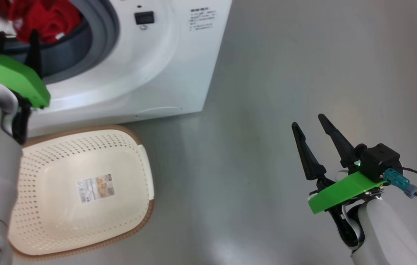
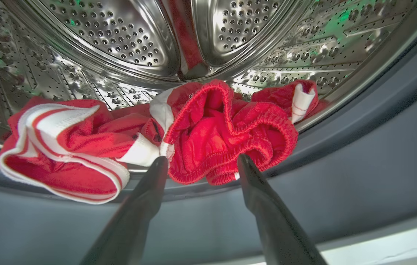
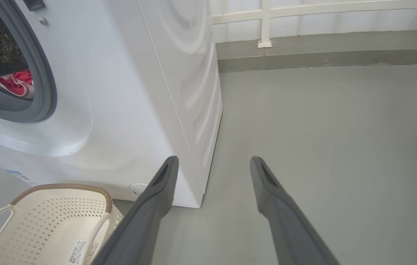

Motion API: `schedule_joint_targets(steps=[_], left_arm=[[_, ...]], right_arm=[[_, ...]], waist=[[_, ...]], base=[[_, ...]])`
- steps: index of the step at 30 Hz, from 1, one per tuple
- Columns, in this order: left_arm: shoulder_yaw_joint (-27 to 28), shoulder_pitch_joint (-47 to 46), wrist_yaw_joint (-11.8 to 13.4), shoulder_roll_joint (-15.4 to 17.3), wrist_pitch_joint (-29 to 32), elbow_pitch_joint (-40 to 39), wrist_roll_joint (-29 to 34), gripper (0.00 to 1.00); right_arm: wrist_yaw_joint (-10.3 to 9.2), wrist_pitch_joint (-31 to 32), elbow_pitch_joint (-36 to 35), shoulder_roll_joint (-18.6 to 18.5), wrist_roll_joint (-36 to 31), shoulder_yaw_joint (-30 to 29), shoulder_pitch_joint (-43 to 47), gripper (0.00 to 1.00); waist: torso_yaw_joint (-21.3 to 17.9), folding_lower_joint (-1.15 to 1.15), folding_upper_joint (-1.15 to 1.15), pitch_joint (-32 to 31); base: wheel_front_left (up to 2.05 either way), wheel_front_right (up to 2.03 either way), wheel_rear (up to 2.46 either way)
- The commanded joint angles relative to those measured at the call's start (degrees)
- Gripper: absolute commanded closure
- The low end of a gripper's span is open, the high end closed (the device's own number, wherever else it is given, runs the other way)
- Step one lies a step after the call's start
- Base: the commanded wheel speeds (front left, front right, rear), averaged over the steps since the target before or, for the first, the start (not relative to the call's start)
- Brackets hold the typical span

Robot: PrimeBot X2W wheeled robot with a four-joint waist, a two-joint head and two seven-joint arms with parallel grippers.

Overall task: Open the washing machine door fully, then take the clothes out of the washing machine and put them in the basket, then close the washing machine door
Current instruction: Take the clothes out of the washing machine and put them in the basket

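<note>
My left gripper point(image 2: 202, 162) reaches into the mouth of the washing machine point(image 1: 164, 55). Its fingers are spread wide and hold nothing, with the tips just at the clothes point(image 2: 212, 132) heaped on the front lip of the drum point(image 2: 120, 36). The clothes look soft, light and floppy. I judge a pinch on the bunched red fold between my fingers should lift them, though the striped part may trail. My right gripper point(image 1: 308, 121) hangs open and empty, well off the washing machine's side. The basket point(image 1: 127, 162) sits at its foot.

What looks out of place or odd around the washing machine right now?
Nothing much. The clothes are bunched at the front lip of the drum, a fold drooping over the grey seal. The basket sits upright and empty; no spills or damage show.
</note>
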Motion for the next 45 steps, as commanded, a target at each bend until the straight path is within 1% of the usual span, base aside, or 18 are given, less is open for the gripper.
schedule_joint_targets(steps=[1,7,21,29,30,31,32,33,38,42,45], left_arm=[[0.08,-2.48,-0.18,3.19,0.71,0.34,-0.51,0.0],[-0.73,-6.84,-0.18,4.7,1.89,4.44,-0.96,0.0],[-0.35,-9.32,0.23,8.71,4.79,7.65,-2.31,0.0],[-0.42,-9.96,0.15,9.17,5.42,7.95,-3.2,0.0],[-0.48,-10.05,0.13,9.13,5.38,7.96,-3.3,0.17],[-0.65,-10.15,0.1,9.08,5.25,7.98,-3.3,0.53],[-0.83,-10.25,0.07,9.02,5.08,7.99,-3.29,0.71],[-0.94,-10.34,0.04,8.93,4.93,7.99,-3.35,1.0],[-1.47,-10.23,-0.08,8.18,3.01,8.0,-3.89,1.0],[-1.32,-8.44,-0.14,6.99,-0.48,7.93,-5.07,1.0],[-0.47,-6.09,-0.15,5.86,-3.28,6.99,-7.2,1.0]], right_arm=[[0.09,-0.67,-1.36,0.25,-0.2,1.3,-0.2,0.0],[0.09,-0.67,-1.68,0.52,-0.15,1.88,-1.23,0.0],[0.09,-0.67,-1.98,1.22,0.03,4.05,-2.39,0.0],[0.09,-0.67,-2.36,1.33,0.14,4.08,-2.56,0.0],[0.09,-0.67,-2.35,1.36,0.1,4.05,-2.61,0.0],[0.09,-0.67,-2.33,1.41,0.06,4.01,-2.69,0.0],[0.09,-0.67,-2.32,1.46,0.02,3.98,-2.78,0.0],[0.09,-0.67,-2.29,1.5,-0.01,3.94,-2.87,0.0],[0.09,-0.67,-1.97,1.42,-0.1,3.6,-3.15,0.0],[0.09,-0.67,-1.64,1.1,-0.18,3.44,-2.61,0.0],[0.09,-0.67,-1.45,0.64,-0.15,3.33,-1.93,0.0]], waist=[[-1.37,0.0,0.0,1.74],[-2.46,0.0,0.0,3.36],[-5.35,0.0,0.0,5.81],[-5.89,0.0,0.0,6.62],[-5.88,0.0,0.0,6.67],[-5.86,0.0,0.0,6.7],[-5.83,0.0,0.0,6.71],[-5.79,0.0,0.0,6.68],[-5.17,0.0,0.0,5.9],[-4.15,0.0,0.0,3.82],[-3.22,0.0,0.0,1.71]], base=[[0.0,0.0,0.0],[0.0,0.0,0.0],[0.0,0.0,0.0],[0.0,0.0,0.0],[0.0,0.0,0.0],[0.0,0.0,0.0],[0.0,0.0,0.0],[0.0,0.0,0.0],[0.0,0.0,0.0],[0.0,0.0,0.0],[0.0,0.0,0.0]])
